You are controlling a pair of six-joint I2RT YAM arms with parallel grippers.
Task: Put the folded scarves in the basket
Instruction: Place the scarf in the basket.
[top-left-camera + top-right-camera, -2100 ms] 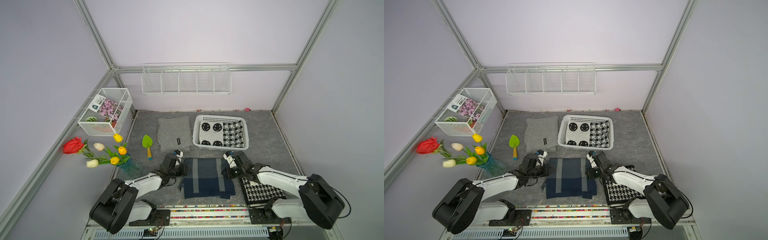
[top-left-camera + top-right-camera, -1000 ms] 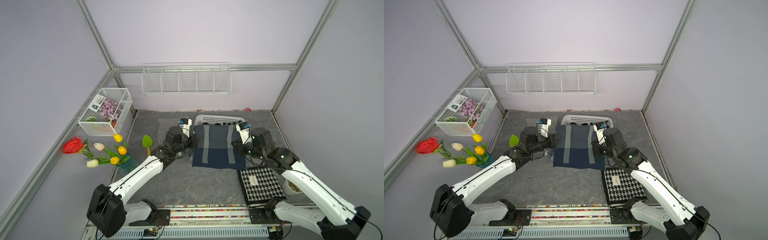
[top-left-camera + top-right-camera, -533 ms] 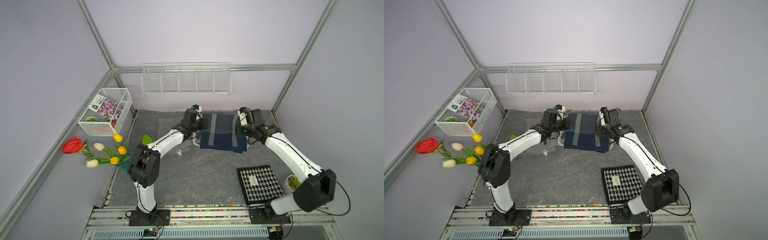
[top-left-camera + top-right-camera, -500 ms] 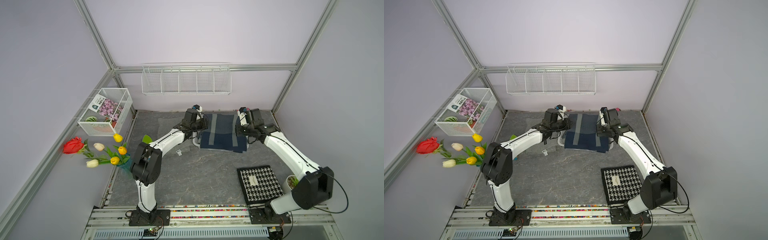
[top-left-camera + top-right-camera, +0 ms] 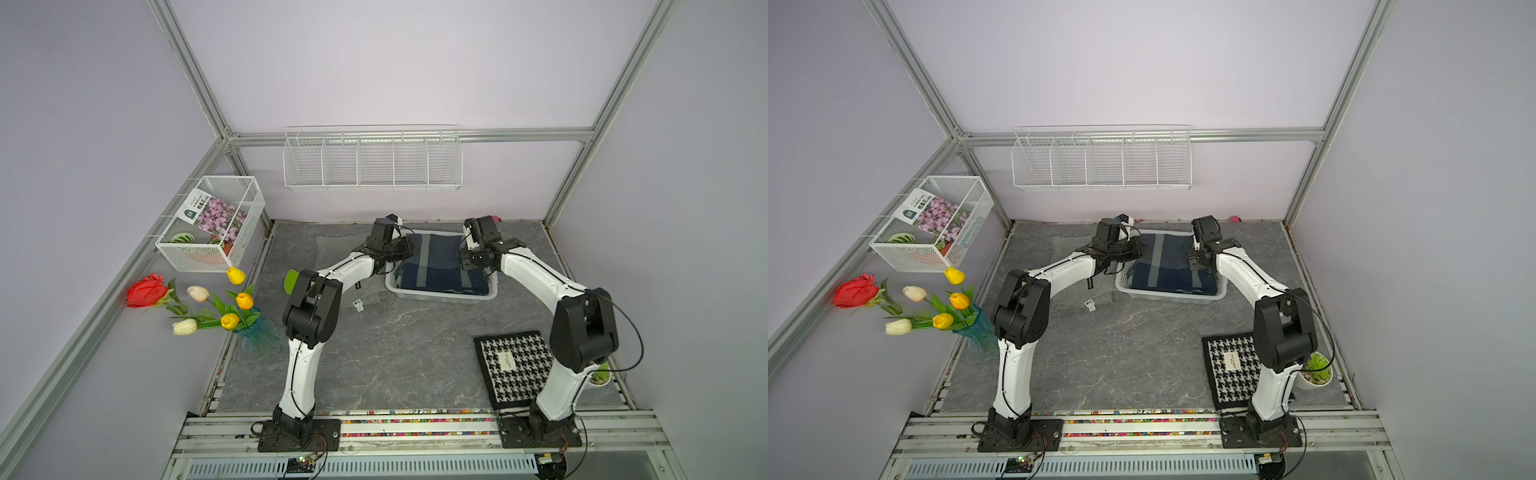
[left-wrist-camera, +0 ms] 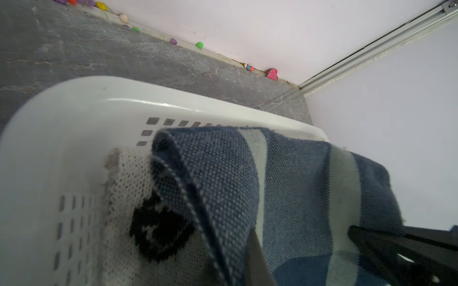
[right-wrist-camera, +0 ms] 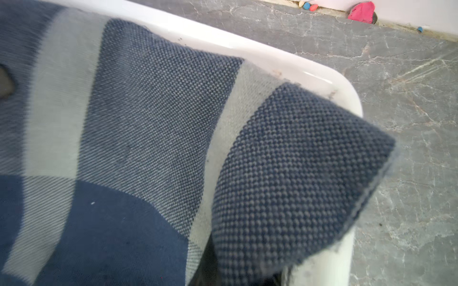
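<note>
We've got scarf in basket mid-frame; R end effector clamps it, L end effector unclear; if dropped now, corner could overhang rim.

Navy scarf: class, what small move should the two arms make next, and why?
Probably open both end effectors and release. The navy scarf already lies in the basket, while the left end effector and right end effector sit at its far corners, the right one shut on fabric.
</note>
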